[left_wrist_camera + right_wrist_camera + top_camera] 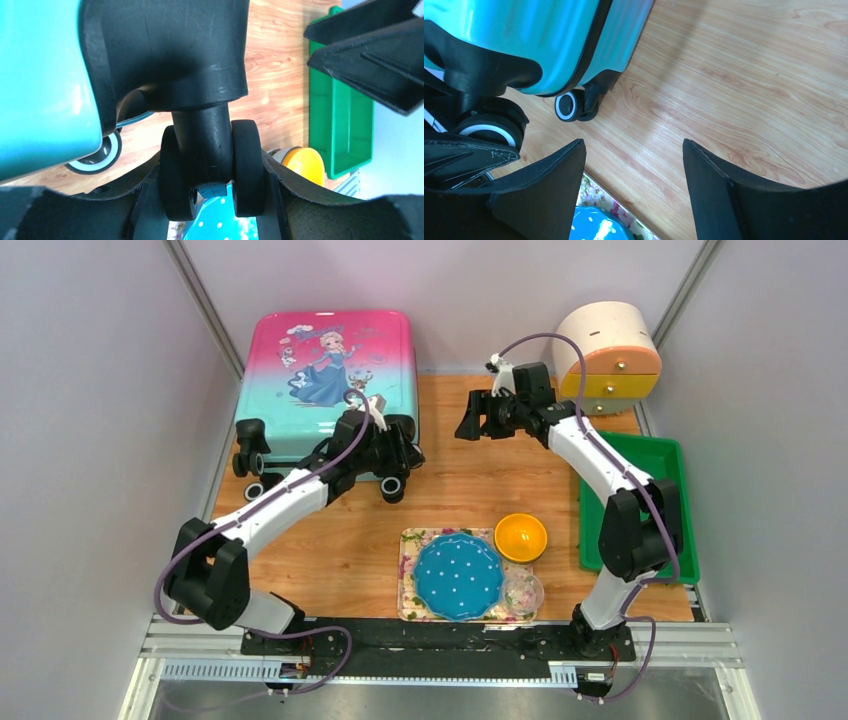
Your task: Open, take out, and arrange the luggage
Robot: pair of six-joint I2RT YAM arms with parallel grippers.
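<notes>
Luggage (325,380) shut and flat at the far left of the worktop (450,490).
My left hand (212,175), partly open, straddles its near-right caster (247,167); whether it pinches I cannot tell. My right hand (634,170) hangs wide open, empty, to its right.

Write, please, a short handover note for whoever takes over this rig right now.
Luggage: closed, lying flat with the print up, at the far left of the table.
Left end effector: jaws straddle its near-right twin wheel; whether they grip it cannot be told.
Right end effector: open and empty, over bare wood beside the luggage.
Done: nothing opened or taken out yet.
Left: open the luggage, take out whatever is inside, and arrange it.
</notes>
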